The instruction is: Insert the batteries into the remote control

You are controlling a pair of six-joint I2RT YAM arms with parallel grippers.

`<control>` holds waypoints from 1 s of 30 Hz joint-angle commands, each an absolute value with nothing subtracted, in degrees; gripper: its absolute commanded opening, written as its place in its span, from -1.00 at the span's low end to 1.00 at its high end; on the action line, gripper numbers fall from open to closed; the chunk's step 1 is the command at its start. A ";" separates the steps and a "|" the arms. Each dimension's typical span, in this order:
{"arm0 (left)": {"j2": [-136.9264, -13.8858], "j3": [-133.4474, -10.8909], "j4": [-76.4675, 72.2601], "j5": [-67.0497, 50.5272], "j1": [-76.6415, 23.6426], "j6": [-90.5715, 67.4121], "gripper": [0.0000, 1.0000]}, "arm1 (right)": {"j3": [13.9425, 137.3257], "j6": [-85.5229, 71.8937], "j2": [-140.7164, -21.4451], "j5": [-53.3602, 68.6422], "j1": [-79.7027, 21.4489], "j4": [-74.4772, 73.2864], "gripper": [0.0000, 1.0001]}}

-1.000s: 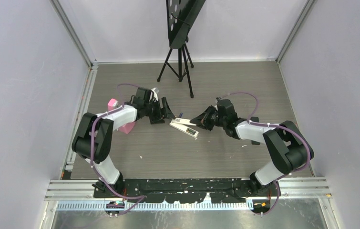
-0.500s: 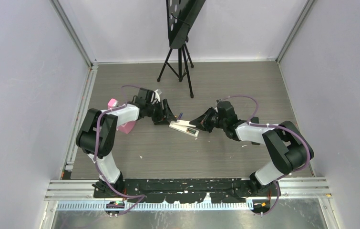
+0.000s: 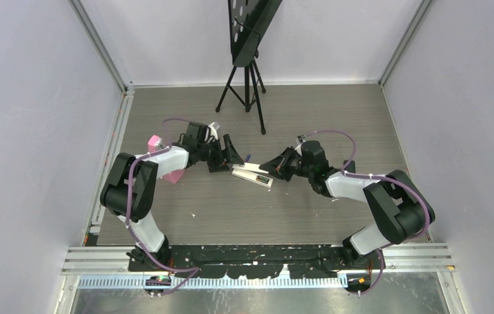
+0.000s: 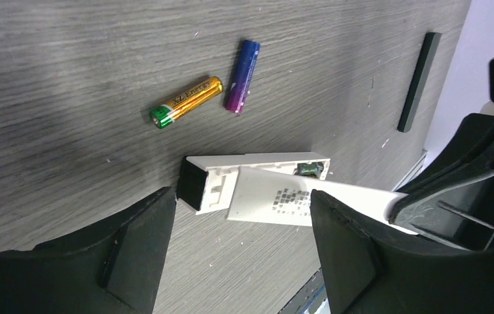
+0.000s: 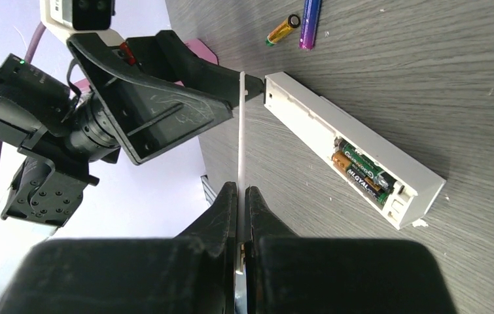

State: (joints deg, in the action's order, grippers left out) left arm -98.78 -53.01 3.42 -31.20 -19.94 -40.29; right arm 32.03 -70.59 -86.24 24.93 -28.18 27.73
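Observation:
The white remote control [image 3: 252,173] lies mid-table with its back compartment uncovered. Two batteries [image 5: 360,171] sit side by side in that compartment, one reddish-brown, one dark. An orange-yellow battery [image 4: 187,101] and a purple battery [image 4: 242,76] lie loose on the table just beyond the remote [image 4: 257,186]. My right gripper [image 5: 237,190] is shut on a thin white cover plate [image 5: 239,144], held on edge above the table beside the remote [image 5: 355,157]. My left gripper [image 4: 243,216] is open at the remote's other end, with the plate's far end [image 4: 335,199] reaching between its fingers.
A black tripod [image 3: 247,85] with a dark panel stands at the back centre. A pink object [image 3: 175,173] lies beside the left arm. A dark bar [image 4: 419,82] rests on the table past the loose batteries. Grey walls close in three sides.
My left gripper has edged right, closer to the remote's end. The right gripper still holds the cover plate and has barely shifted.

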 commanded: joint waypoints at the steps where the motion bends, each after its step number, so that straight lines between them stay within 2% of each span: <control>1: -96.46 -52.66 0.28 -32.69 -19.42 -41.25 0.53 | 32.43 -69.31 -85.80 26.09 -28.55 27.40 -0.99; 13: -97.68 -52.56 0.48 -32.78 -19.25 -41.53 0.37 | 32.68 -68.12 -90.56 23.68 -28.51 24.95 -0.99; 25: -97.88 -54.29 6.06 -30.18 -18.83 -38.05 0.25 | 36.56 -59.30 -88.94 20.92 -28.58 4.63 -0.99; 30: -98.22 -54.54 6.71 -30.06 -18.81 -37.34 0.19 | 36.83 -57.64 -89.37 18.91 -28.55 0.99 -0.99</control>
State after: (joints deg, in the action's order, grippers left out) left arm -98.35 -52.58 5.48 -30.46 -19.31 -39.33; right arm 36.88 -62.11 -89.52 23.07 -28.29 11.79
